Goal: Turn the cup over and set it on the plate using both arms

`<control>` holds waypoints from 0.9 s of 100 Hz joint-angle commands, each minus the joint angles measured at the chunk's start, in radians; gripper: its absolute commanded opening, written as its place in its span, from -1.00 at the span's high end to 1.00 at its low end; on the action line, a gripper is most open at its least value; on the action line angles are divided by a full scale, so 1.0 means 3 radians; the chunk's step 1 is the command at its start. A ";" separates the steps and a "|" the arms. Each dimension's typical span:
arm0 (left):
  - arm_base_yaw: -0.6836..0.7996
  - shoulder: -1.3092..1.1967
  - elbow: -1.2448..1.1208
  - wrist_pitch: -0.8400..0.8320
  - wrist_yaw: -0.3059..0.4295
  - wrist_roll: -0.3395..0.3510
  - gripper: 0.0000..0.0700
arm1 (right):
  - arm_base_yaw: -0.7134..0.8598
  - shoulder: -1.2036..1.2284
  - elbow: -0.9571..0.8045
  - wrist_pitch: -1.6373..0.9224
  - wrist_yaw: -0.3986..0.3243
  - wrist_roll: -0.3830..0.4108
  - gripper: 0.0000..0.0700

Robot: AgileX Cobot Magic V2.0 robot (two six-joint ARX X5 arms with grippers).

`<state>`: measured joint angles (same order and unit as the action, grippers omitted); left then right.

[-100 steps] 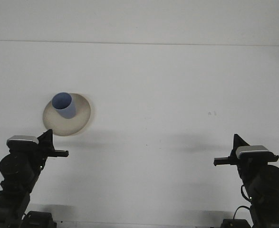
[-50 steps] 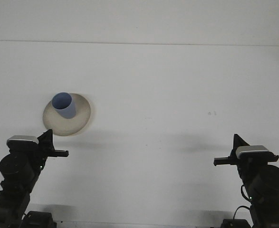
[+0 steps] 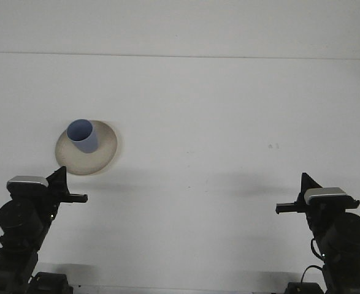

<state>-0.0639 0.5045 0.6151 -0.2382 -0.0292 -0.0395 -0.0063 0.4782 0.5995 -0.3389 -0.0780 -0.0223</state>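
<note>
A small blue plastic cup [image 3: 82, 135] stands on a round beige plate [image 3: 100, 153] at the white surface's [image 3: 216, 122] left. The left gripper [image 3: 75, 198] has risen slightly; the right gripper [image 3: 284, 208] is unmoved. Both grippers' jaws are closed. Placement looks complete.

The only change is at the left arm [image 3: 21, 226]: it sits very slightly higher and further toward the left edge of the front view than half a second ago. Its grey-topped wrist block and the left pincer [image 3: 76, 198] have shifted by the same small amount, so the dark tip now points out over the white surface [image 3: 229, 122] from a hair nearer the left of the view.
</note>
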 commanded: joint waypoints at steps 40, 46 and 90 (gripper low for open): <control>-0.0037 -0.0968 -0.1165 0.1223 0.0003 0.0005 0.97 | 0.0003 0.0000 0.0020 0.0020 0.0001 -0.0004 1.00; -0.0037 -0.1124 -0.1300 0.1225 0.0001 0.0006 0.97 | 0.0003 0.0000 0.0020 0.0020 0.0001 -0.0004 1.00; -0.0028 -0.1671 -0.1862 0.1349 0.0001 -0.0020 0.97 | 0.0003 0.0000 0.0020 0.0032 0.0001 -0.0004 1.00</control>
<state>-0.0727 0.0055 0.0708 0.1295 -0.0277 -0.0399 -0.0063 0.4782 0.5995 -0.3386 -0.0780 -0.0223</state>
